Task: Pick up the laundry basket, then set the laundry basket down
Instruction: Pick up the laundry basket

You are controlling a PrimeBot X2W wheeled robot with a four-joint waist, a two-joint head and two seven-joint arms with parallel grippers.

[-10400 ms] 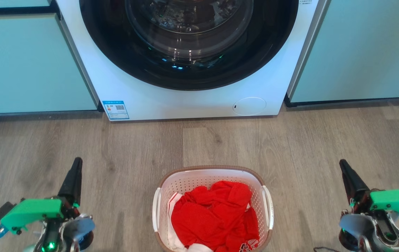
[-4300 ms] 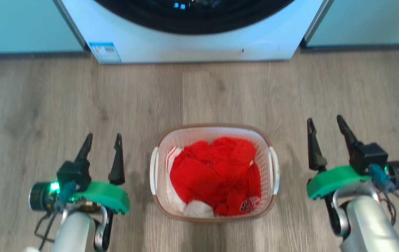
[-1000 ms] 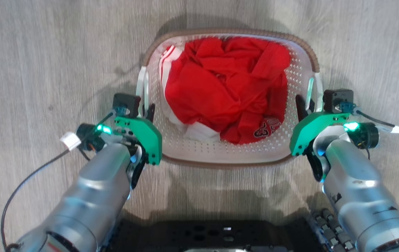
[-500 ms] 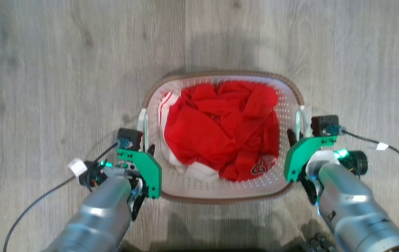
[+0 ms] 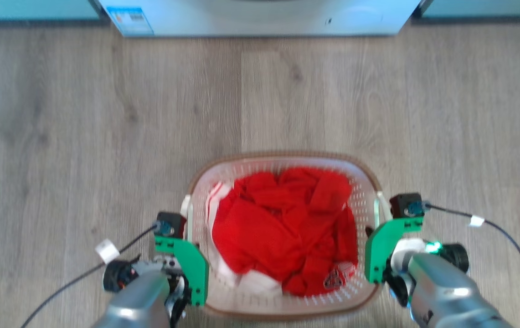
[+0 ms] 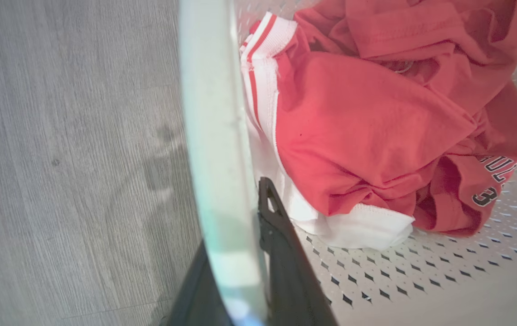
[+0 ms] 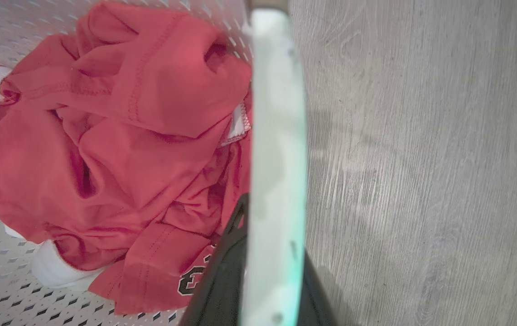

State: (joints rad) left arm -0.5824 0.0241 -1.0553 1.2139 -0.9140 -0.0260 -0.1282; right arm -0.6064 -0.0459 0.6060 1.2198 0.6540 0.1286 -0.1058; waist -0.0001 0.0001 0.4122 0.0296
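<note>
The laundry basket (image 5: 282,158), white and perforated with a brown rim, holds red and white clothes (image 5: 282,232) and sits low in the middle of the head view. My left gripper (image 5: 190,214) is shut on its left white handle (image 6: 213,136), one dark finger (image 6: 281,235) inside the basket and the other outside. My right gripper (image 5: 378,214) is shut on the right handle (image 7: 276,136) the same way, with a finger (image 7: 229,258) on the inner side. The basket looks held slightly above the wood floor.
The white base of a washing machine (image 5: 260,18) with a blue label (image 5: 130,20) runs along the top edge, teal cabinets (image 5: 27,9) beside it. Wood floor (image 5: 105,114) spreads between the machine and the basket. Thin cables (image 5: 492,225) trail from both wrists.
The head camera has risen and tipped up, bringing the washing machine's base into view. Both grippers stay shut on the handles and the basket has come along with them.
</note>
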